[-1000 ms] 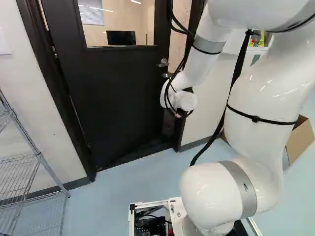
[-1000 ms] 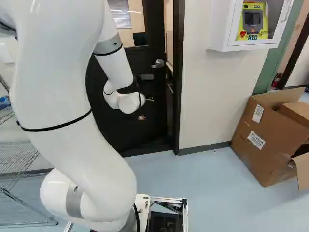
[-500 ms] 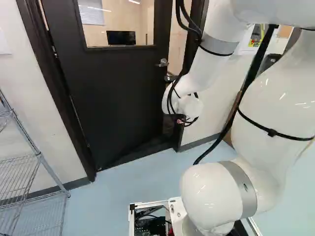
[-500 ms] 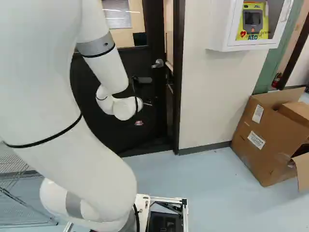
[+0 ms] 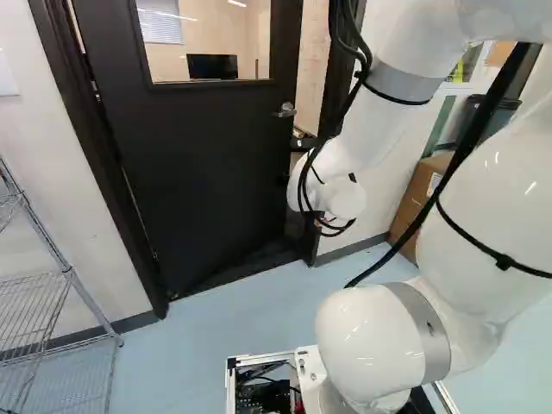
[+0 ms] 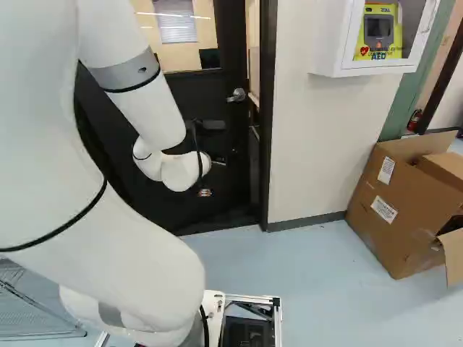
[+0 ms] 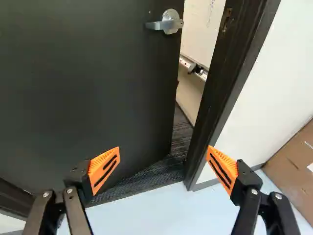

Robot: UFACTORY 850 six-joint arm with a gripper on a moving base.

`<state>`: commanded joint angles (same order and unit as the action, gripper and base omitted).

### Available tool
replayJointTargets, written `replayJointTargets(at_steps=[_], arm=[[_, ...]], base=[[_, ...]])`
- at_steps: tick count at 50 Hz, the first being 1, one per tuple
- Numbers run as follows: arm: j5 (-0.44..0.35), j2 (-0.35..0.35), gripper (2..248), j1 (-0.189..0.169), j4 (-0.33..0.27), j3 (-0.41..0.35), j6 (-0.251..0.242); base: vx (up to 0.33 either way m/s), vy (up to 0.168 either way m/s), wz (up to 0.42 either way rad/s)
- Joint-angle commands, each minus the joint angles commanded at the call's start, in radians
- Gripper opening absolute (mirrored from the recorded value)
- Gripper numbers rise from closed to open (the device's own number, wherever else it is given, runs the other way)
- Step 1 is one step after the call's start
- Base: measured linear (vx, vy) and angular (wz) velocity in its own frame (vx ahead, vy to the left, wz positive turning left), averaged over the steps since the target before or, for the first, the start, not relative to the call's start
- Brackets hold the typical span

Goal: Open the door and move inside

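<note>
Probably at the widening step: door [image 7: 88, 88] already ajar ahead of the gripper [image 7: 163, 149], handle [image 7: 168, 23] farther ahead, nothing between the widely parted fingers. Next, likely push the door inward, keeping off the frame [image 7: 220, 73], before driving through.

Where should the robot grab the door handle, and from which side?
Probably by the handle's flat bar, near its free end, coming straight at the door with the open gripper turned so its fingers close from above and below. The bar runs roughly level from its round base, pointing away from the door's free edge.
</note>
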<state>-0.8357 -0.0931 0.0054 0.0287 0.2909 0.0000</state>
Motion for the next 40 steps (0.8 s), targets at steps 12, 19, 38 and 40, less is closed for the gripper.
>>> replayJointTargets(at_steps=[12, 19, 38, 40], arm=[[0.000, -0.001, 247, 0.000, 0.000, -0.001, 0.000], [0.000, -0.001, 247, 0.000, 0.000, -0.001, 0.000], [0.000, -0.001, 247, 0.000, 0.000, -0.001, 0.000], [0.000, -0.001, 247, 0.000, 0.000, -0.001, 0.000]], base=[[0.000, 0.000, 0.000], [0.000, 0.000, 0.000], [0.019, 0.000, -0.002], [0.064, 0.005, -0.008]])
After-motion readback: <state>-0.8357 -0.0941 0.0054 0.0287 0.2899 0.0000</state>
